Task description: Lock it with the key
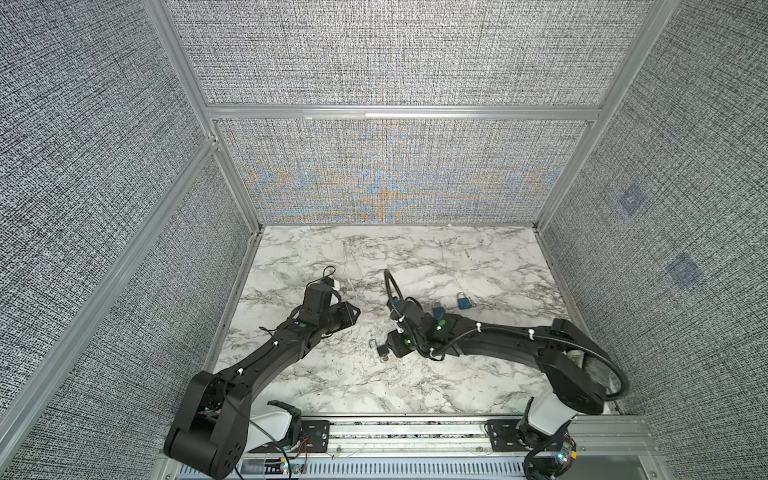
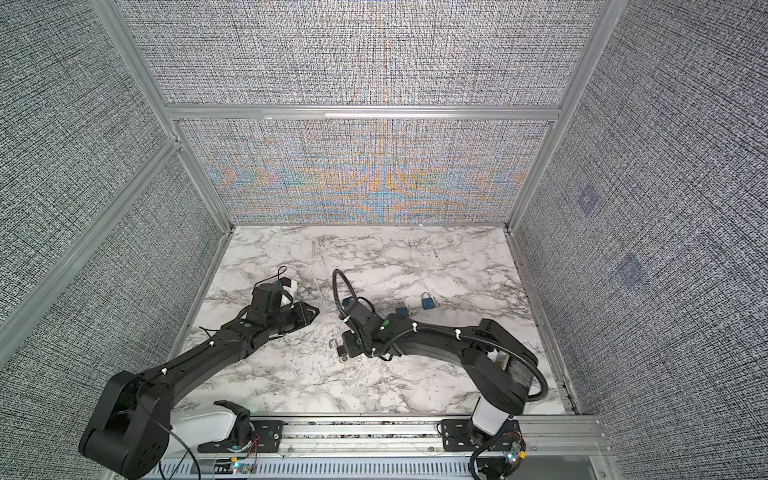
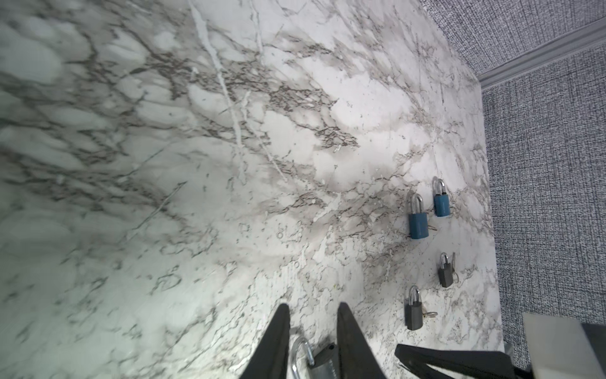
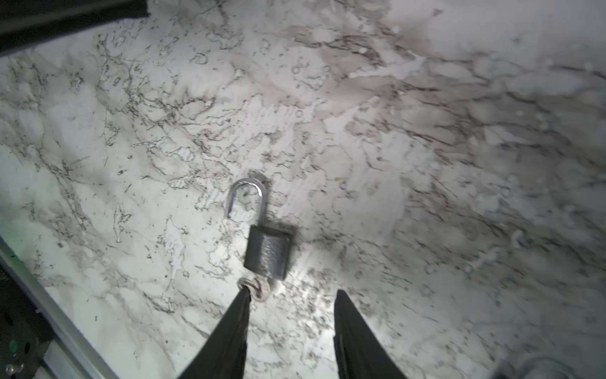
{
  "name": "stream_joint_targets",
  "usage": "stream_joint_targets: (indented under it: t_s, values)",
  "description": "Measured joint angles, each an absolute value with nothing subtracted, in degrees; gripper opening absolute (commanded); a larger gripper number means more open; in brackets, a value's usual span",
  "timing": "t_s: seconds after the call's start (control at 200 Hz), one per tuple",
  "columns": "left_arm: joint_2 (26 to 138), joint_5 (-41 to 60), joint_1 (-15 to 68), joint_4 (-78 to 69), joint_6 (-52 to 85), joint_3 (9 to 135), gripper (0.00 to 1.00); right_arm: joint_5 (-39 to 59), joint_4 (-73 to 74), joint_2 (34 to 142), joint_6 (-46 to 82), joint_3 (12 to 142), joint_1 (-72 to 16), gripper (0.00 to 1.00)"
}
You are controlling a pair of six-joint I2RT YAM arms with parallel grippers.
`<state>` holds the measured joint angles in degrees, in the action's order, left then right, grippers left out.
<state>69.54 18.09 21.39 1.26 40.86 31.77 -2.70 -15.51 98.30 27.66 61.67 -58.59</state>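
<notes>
Grey metal padlock (image 4: 268, 252) lies flat on the white marble-patterned tabletop (image 4: 426, 164), its silver shackle swung open and a small key (image 4: 259, 288) at its base. I see my right gripper (image 4: 292, 295) spread, its fingertips still above the table. My left gripper (image 3: 313, 310) is parted and empty.

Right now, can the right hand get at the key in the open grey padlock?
Probably yes. The right hand is open just behind the key end of the grey padlock. Its fingertips are still some way above the key, and only bare marble table lies around them.
</notes>
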Motion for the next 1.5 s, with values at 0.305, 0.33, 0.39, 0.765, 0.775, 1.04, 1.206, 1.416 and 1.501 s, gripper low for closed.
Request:
stream_joint_targets:
  t_s: [0.305, 0.33, 0.39, 0.765, 0.775, 1.04, 1.206, 1.416, 1.501]
  values:
    - [61.58, 16.84, 19.84, 1.91, 42.04, 26.17, 0.29, -6.15, -21.26, 107.46, 27.07, 70.48, -61.12, 0.44]
    - [61.08, 16.8, 19.81, 1.89, 42.02, 25.85, 0.29, -6.42, -21.71, 108.03, 27.07, 71.02, -61.32, 0.44]
    - [59.88, 16.47, 19.81, 1.89, 42.02, 25.04, 0.3, -6.98, -22.63, 109.16, 27.07, 72.12, -61.82, 0.44]
    - [56.1, 15.53, 19.42, 1.87, 41.82, 22.68, 0.3, -10.07, -27.51, 113.99, 27.31, 76.31, -64.29, 0.44]
    - [56.05, 15.53, 19.42, 1.87, 41.82, 22.63, 0.3, -10.17, -27.59, 114.1, 27.31, 76.38, -64.34, 0.44]
    - [55.07, 15.57, 19.4, 1.87, 41.82, 22.35, 0.31, -11.53, -28.82, 114.83, 28.47, 77.36, -64.79, 0.35]
    - [55.16, 15.57, 19.35, 1.87, 41.82, 22.13, 0.31, -11.77, -28.99, 114.98, 28.58, 77.58, -64.88, 0.25]
    - [58.57, 17.3, 19.35, 1.52, 42.06, 21.52, 0.32, -11.86, -28.93, 115.07, 28.56, 77.58, -64.9, 0.22]
    - [61.71, 20.67, 19.35, 0.03, 42.11, 20.82, 0.32, -11.88, -28.67, 114.8, 28.56, 77.28, -64.88, 0.22]
